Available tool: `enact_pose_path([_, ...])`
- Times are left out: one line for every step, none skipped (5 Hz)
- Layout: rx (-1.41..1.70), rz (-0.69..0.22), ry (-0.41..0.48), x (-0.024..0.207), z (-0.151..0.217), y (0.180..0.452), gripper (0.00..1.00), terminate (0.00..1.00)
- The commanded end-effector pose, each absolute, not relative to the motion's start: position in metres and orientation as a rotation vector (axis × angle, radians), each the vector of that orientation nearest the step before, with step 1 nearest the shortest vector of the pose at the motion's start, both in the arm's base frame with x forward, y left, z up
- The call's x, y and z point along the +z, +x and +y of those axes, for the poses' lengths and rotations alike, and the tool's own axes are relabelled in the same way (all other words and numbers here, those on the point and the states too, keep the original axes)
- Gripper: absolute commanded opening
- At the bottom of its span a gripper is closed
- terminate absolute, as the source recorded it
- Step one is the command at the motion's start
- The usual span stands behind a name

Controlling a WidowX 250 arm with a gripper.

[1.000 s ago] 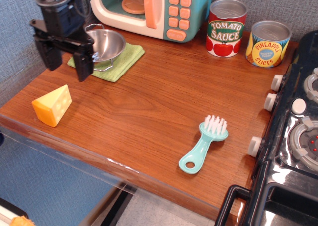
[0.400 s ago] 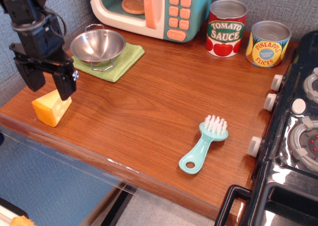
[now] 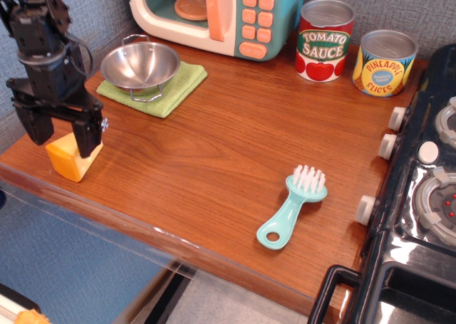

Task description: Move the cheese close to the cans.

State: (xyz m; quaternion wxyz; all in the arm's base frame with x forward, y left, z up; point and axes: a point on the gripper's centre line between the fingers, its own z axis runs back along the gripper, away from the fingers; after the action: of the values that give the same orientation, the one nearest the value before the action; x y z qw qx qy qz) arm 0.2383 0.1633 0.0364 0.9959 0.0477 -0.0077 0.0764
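Observation:
The cheese [image 3: 68, 160], a pale yellow wedge with an orange face, lies at the front left corner of the wooden counter [image 3: 214, 146]. My black gripper [image 3: 64, 137] is open and lowered over it, one finger on each side of the wedge, hiding its top. I cannot tell whether the fingers touch it. The cans stand at the back right: the red-and-white Tomato Sauce can [image 3: 324, 40] and the yellow-and-blue Pineapple Slices can [image 3: 385, 63].
A steel bowl [image 3: 140, 65] sits on a green cloth [image 3: 174, 89] at the back left. A toy microwave [image 3: 221, 14] stands behind. A teal brush [image 3: 292, 206] lies front right. A black stove [image 3: 427, 181] borders the right side.
My gripper has moved from beside the bowl forward and left, and down over the cheese, fingers now straddling it. The cheese has not moved.

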Motion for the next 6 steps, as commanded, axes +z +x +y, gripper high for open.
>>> enact_pose_path([0.162, 0.030, 0.162, 0.032, 0.163, 0.251, 1.00, 0.00])
enact_pose_path([0.173, 0.039, 0.153, 0.030, 0.163, 0.252, 0.00, 0.00])
enact_pose_path([0.168, 0.040, 0.147, 0.031, 0.162, 0.250, 0.00, 0.00])
enact_pose_path([0.170, 0.045, 0.135, 0.036, 0.160, 0.247, 0.00, 0.00])
enact_pose_path([0.165, -0.001, 0.075, 0.058, 0.149, 0.248, 0.00, 0.00])
enact_pose_path([0.207, -0.057, -0.019, 0.089, 0.107, 0.259, 0.00, 0.00])
